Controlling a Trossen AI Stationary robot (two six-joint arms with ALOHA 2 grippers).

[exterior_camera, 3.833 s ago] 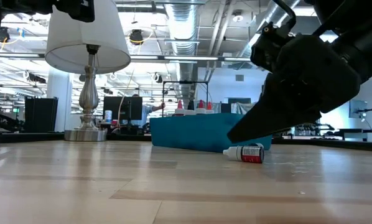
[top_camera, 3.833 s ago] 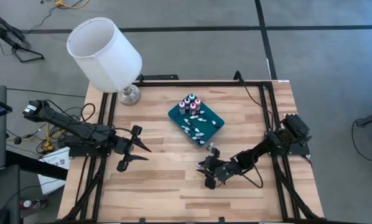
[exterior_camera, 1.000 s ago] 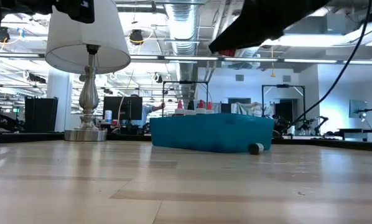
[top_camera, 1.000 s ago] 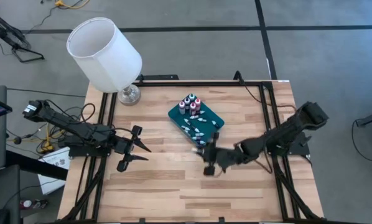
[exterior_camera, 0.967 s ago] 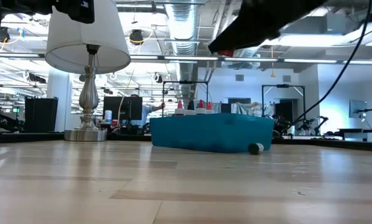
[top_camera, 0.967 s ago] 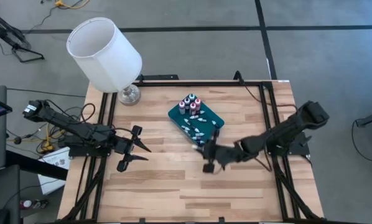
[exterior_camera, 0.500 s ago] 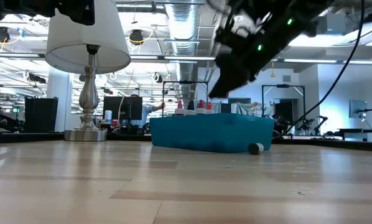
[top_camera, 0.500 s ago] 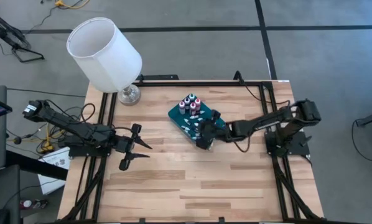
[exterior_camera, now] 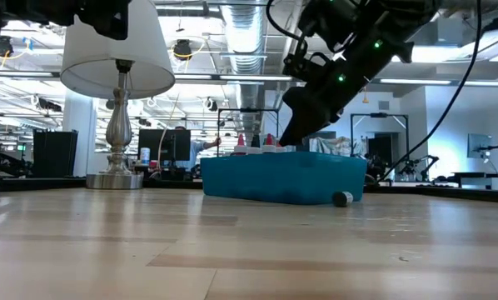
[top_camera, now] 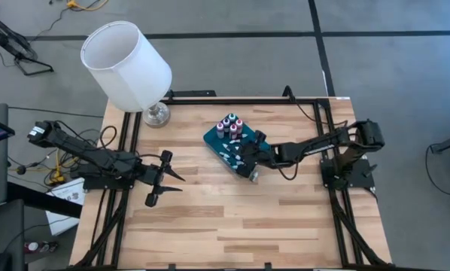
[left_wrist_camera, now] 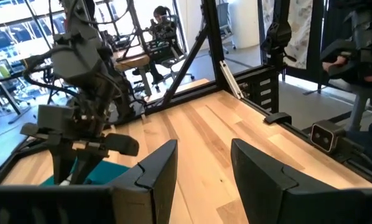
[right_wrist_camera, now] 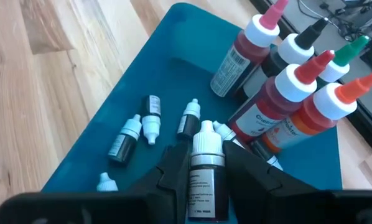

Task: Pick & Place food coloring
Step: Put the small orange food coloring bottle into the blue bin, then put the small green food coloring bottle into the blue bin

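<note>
A teal tray sits at the far middle of the table, with several small food coloring bottles lying in it. A few larger bottles stand at its far end. My right gripper hangs low over the tray, shut on one small dark bottle with a white cap. In the high view this gripper is over the tray's near part. My left gripper waits open at the table's left, level, and holds nothing. My right gripper pinches the small bottle's dark labelled body between its two fingers, one on each side. The bottle lies along the fingers with its cap pointing away from the wrist. The fingers slant down from the table's right. The bottle is clear of the tray.
A lamp with a white shade stands at the far left corner on a silver base. A small dark round thing lies on the table beside the tray. Bare wood stretches across the near half.
My right gripper has carried the bottle from the middle of the table toward the far edge and has risen over the tray, tipping further down. The left arm has stayed put.
</note>
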